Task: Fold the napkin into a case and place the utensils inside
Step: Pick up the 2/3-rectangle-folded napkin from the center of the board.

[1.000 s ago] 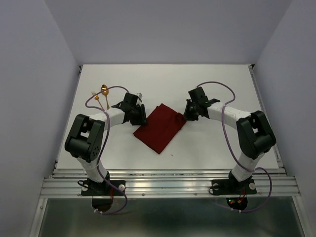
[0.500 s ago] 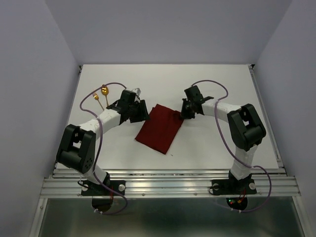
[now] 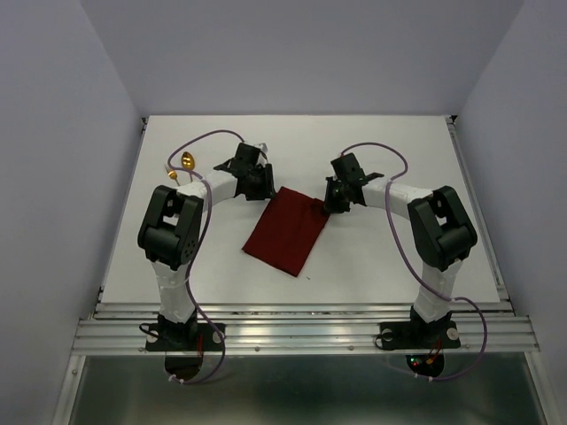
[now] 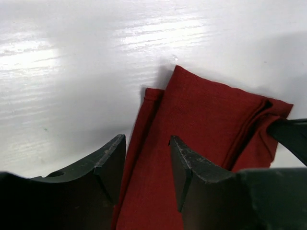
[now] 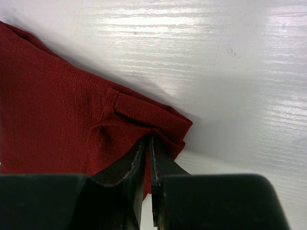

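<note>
R gripper is pinching napkin at its far-right corner, jaws nearly closed. L gripper is hovering over far-left corner, jaws apart. Napkin is lying folded at centre; gold spoon far left.

White arm links, black joints, purple cables, black wedge-shaped claw fingers.

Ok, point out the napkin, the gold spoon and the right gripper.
napkin [image 3: 283, 232], top view, middle of the folded cloth.
gold spoon [image 3: 187, 160], top view, its bowl.
right gripper [image 5: 148, 146], right wrist view, between the jaws pinching the napkin's corner.
</note>
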{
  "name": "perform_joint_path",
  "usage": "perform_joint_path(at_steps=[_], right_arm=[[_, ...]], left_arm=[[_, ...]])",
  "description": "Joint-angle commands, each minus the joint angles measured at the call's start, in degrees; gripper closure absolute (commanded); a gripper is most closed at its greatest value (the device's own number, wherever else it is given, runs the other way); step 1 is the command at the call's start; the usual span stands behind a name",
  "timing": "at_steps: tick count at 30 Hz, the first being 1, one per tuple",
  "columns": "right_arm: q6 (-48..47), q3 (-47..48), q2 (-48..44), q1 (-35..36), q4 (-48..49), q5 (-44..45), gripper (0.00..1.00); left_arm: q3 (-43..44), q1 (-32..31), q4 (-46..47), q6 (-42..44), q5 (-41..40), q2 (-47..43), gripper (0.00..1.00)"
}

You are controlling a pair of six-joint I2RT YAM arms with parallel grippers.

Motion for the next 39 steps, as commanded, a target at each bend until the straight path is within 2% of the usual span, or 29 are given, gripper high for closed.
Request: perform_joint_path(at_steps=[1, 14, 18, 21, 24, 25, 30, 39], right_arm=[[-1.42, 0.86, -0.31, -0.11, -1.07, -0.14, 0.86], [-1.60, 3.15, 1.36, 0.41, -2.74, -1.11, 0.86], [-1.60, 3.15, 1.53, 0.41, -2.83, -0.94, 0.86], [-1.69, 3.24, 1.53, 0.41, -2.92, -0.67, 0.86], [-1.78, 3.50, 1.62, 0.41, -3.00, -0.58, 0.86], [-1.78, 3.50, 1.71, 0.41, -3.09, -0.58, 0.86], [-1.86, 3.59, 1.80, 0.41, -3.26, -0.41, 0.86], [-0.64, 4.73, 2.94, 0.41, -5.90, 2.49, 0.87]], left_arm=[[4.19, -0.22, -0.80, 3.56, -1.49, 2.22, 0.48], [7.45, -1.45, -0.18, 5.76, 2.47, 9.52, 0.52], [7.80, -1.80, -0.10, 5.50, 2.55, 10.32, 0.58], [7.97, -1.98, -0.10, 5.41, 2.73, 10.41, 0.68], [8.15, -2.15, -0.18, 5.06, 3.34, 10.06, 0.71], [8.32, -2.16, -0.27, 4.97, 3.43, 9.97, 0.78], [8.76, -2.42, -1.32, 4.27, 2.64, 8.48, 0.98], [8.06, -4.09, -2.55, 2.69, 2.38, 2.06, 1.00]])
